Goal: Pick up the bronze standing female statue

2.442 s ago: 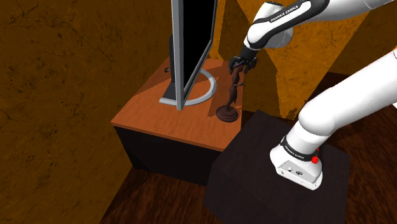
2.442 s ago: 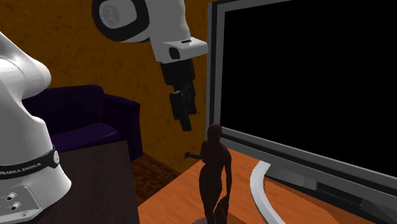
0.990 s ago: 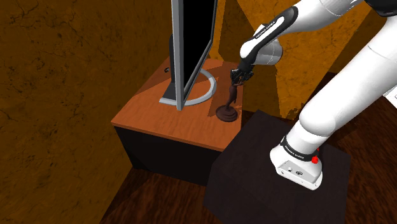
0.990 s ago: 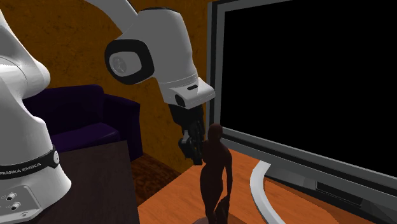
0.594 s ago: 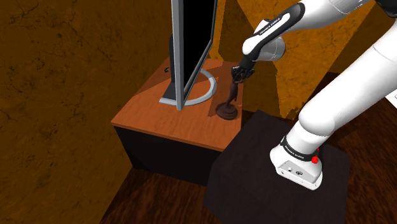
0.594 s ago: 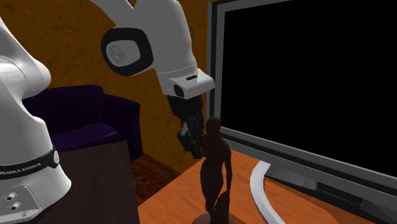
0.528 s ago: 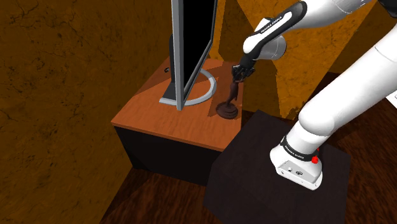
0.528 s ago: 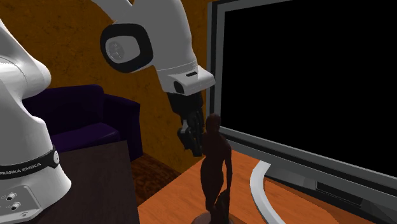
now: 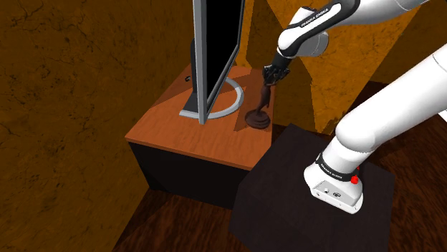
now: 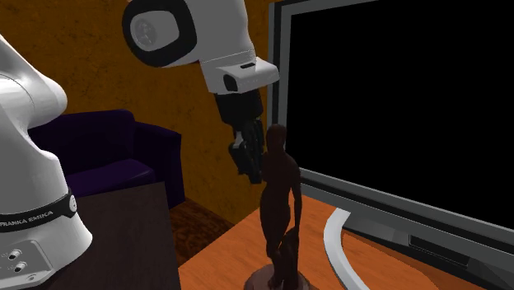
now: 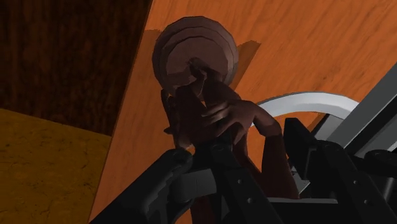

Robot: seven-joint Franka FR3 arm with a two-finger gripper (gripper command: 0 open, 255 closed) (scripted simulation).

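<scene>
The dark bronze statue of a standing woman [image 9: 261,100] is upright beside the screen, its round base [image 9: 258,119] a little above the orange tabletop [image 9: 179,129]. My black gripper [image 9: 273,74] is shut on the statue's upper body, just below the head. From the side, the second exterior view has the gripper [image 10: 252,158] pressed against the statue [image 10: 280,198] at its shoulders. Looking down from the hand, the fingers [image 11: 170,177] clasp the figure [image 11: 216,114], and its round base [image 11: 194,54] hangs over the table near the edge.
A large black screen [image 9: 215,50] on a curved silver foot [image 9: 233,100] stands close beside the statue. The table's edge drops to a dark floor [image 9: 179,222]. My dark stand [image 9: 301,193] is next to the table. A purple sofa [image 10: 107,156] sits behind.
My gripper has tightened on the statue's upper body and moved upward. The statue has risen with it, so its base now comes into the second exterior view.
</scene>
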